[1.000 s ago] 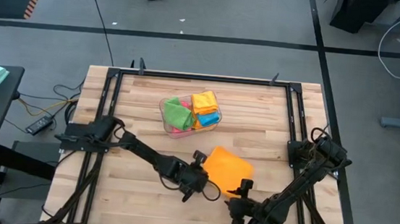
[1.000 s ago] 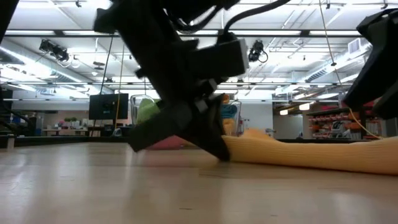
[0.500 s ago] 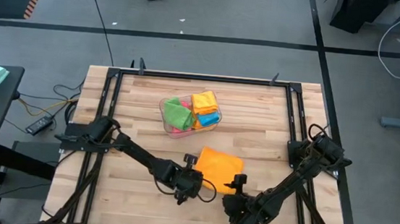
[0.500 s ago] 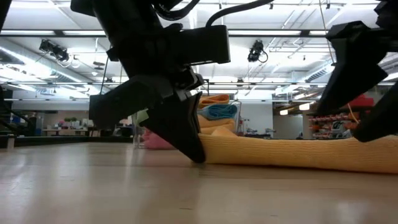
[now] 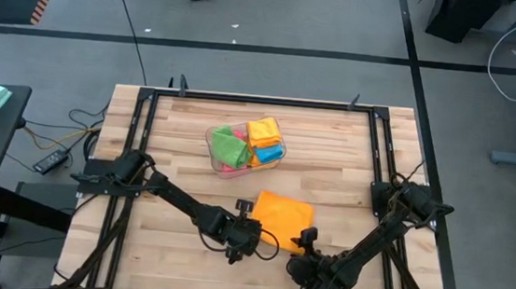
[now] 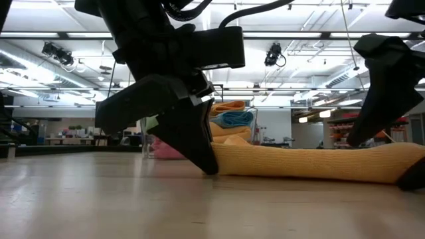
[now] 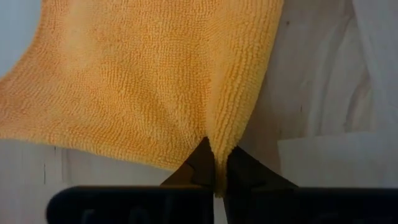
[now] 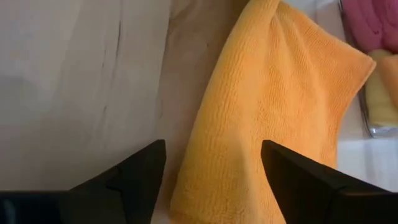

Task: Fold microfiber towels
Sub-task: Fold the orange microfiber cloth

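The soft orange microfiber towel [image 5: 281, 219] lies folded over on the pale wooden slatted table [image 5: 173, 146], near the front edge, just in front of the clear plastic rectangular bin [image 5: 245, 145] that holds the green, yellow, blue and pink cloths. The left gripper [image 5: 252, 238] is down at the towel's front-left corner, and in its wrist view the dark fingers are pressed together on a pinch of the orange pile [image 7: 214, 163], the fabric puckering into a ridge right where it is caught. The right gripper [image 5: 310, 239] sits at the front-right corner with its fingers spread wide, one tip [image 8: 140, 171] on bare wood and the other over the cloth's edge, gripping nothing.

This cloth looks light and limp: it sags, bunches and will trail rather than hold a shape. The plush weave should give good friction, so a small pinch is enough. Corners and hems are the places to take it. A grab in the middle would likely crumple the layers. There's nothing fragile here, though a lifted edge may well flop or drag the layer beneath.
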Motion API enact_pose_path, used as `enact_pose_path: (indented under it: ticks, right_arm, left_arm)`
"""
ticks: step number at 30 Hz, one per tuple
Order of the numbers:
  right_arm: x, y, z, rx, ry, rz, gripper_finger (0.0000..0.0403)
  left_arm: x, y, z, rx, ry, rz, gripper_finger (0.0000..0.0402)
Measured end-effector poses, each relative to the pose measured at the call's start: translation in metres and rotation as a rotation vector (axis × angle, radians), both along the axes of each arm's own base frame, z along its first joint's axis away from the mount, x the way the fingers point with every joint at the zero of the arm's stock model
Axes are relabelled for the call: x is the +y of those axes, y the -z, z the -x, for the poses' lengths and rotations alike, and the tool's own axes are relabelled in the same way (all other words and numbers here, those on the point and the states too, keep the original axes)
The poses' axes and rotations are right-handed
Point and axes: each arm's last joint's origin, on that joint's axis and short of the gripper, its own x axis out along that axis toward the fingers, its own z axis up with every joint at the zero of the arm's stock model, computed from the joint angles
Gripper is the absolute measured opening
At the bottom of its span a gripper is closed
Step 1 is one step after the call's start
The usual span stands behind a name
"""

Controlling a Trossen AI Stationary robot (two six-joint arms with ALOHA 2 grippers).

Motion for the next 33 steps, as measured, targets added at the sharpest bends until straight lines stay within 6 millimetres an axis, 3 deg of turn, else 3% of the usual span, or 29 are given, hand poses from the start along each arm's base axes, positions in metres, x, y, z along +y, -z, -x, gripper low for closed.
enact_pose_path:
  ticks: [4, 10, 20, 22, 26, 33]
  right_arm:
    - [-0.002, -0.003, 0.009, 0.03, 0.004, 0.032, 0.0242]
    - [-0.002, -0.003, 0.01, 0.048, 0.017, 0.017, 0.0176]
    - [0.002, -0.007, 0.002, 0.028, 0.024, -0.036, 0.0014]
    - [0.01, -0.016, 0.0, 0.013, 0.01, -0.055, 0.001]
    - [0.028, -0.047, -0.005, -0.004, -0.017, -0.134, 0.0011]
    - [0.059, -0.098, -0.015, 0.025, -0.108, -0.329, 0.0011]
  left_arm:
    - [0.0, 0.0, 0.0, 0.001, 0.003, -0.001, 0.0013]
    - [-0.002, 0.0, 0.001, -0.001, 0.007, -0.001, 0.0041]
    - [-0.004, -0.005, 0.002, -0.002, 0.05, 0.004, 0.0012]
    - [-0.008, -0.016, 0.007, -0.004, 0.074, 0.035, 0.002]
    - [-0.016, -0.061, 0.016, -0.084, 0.126, 0.196, 0.0035]
    - [-0.028, -0.108, 0.036, -0.117, 0.237, 0.452, 0.0013]
